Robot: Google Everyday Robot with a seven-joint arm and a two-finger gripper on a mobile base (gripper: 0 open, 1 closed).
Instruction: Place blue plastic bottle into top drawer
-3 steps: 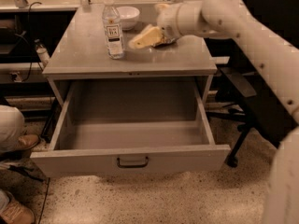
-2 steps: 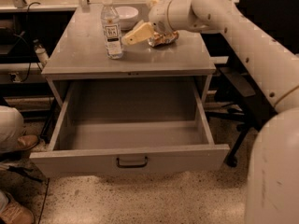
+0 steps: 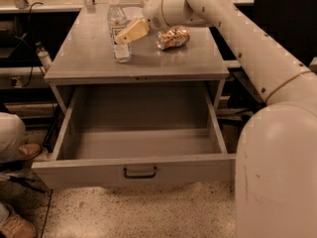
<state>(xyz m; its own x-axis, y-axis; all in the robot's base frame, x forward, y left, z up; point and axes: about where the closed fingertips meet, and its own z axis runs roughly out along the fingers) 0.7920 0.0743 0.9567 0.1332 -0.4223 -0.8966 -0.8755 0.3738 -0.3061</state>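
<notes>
At the far left, at 9 o'clock in my view, a person's pale trouser leg (image 3: 10, 135) and a brown shoe (image 3: 27, 151) sit beside the cabinet. Above them a small bottle (image 3: 43, 56) stands on a side shelf.

The top drawer (image 3: 59, 170) is pulled fully out at 6 o'clock from the table top (image 3: 84, 58). It is a wide, deep grey metal box with a flat front panel. Its small dark curved handle (image 3: 140, 172) is centred on that panel. I see its smooth grey floor and side walls.

The blue plastic bottle (image 3: 118, 21) stands upright on the dull grey table top, at about 10 o'clock from the top's centre and outside the drawer. It is clear ribbed plastic with a white cap and a white label with dark print. I cannot tell how full it is.

The gripper (image 3: 124, 36), tan and wedge-shaped, sits at 3 o'clock of the bottle, overlapping the bottle's right side at label height. It is open, but I cannot tell whether it touches the bottle.

A pale bowl (image 3: 132, 11) lies behind the bottle at 12 o'clock, partly hidden by the wrist. A crushed golden can (image 3: 173, 37) lies on its side at 2 o'clock on the top, apart from the gripper.

The smooth white arm (image 3: 237, 31) runs from the wrist down to 5 o'clock. There the rounded white robot body (image 3: 277, 177) fills the corner.
</notes>
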